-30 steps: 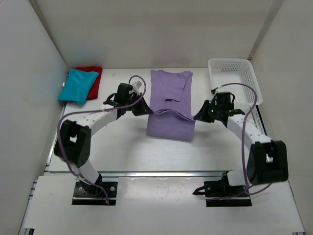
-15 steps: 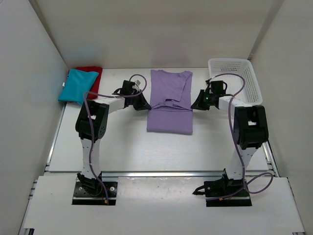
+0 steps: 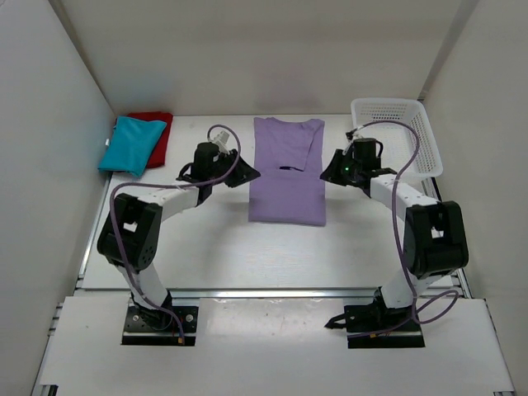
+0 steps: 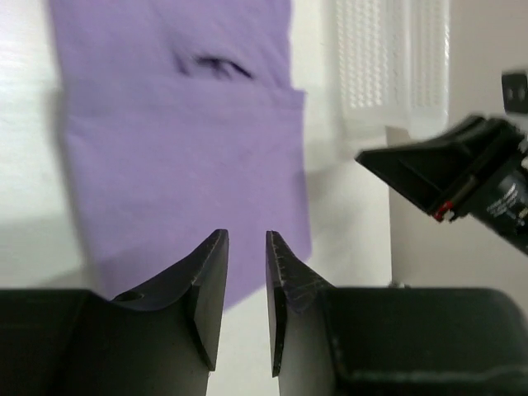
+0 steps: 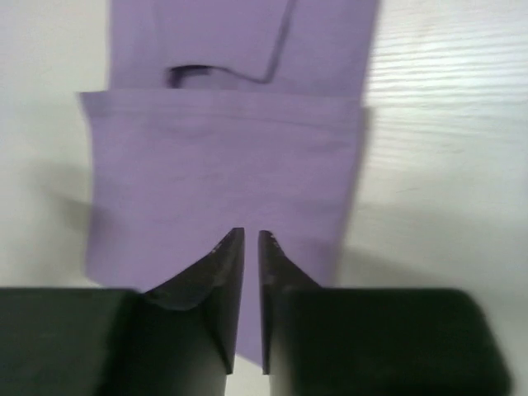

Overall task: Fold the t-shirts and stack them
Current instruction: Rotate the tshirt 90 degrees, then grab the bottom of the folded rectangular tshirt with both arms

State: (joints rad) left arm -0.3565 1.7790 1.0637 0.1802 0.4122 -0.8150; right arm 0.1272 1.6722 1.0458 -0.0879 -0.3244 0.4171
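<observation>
The lavender t-shirt lies flat in the middle of the table, its near part doubled over onto itself. My left gripper hovers just off its left edge and my right gripper just off its right edge. Both are slightly open and hold nothing. In the left wrist view the left gripper is above the lavender t-shirt. The right gripper points across the lavender t-shirt, where the folded edge shows. A folded teal-blue t-shirt lies on the red t-shirt at the back left.
A white mesh basket stands at the back right, close behind my right arm; the basket also shows in the left wrist view. White walls close in the table on the left, back and right.
Both grippers carried the lifted fold of the lavender t-shirt away from the arms, then opened and let it go. The fold now lies flat and the grippers sit just off its sides.
</observation>
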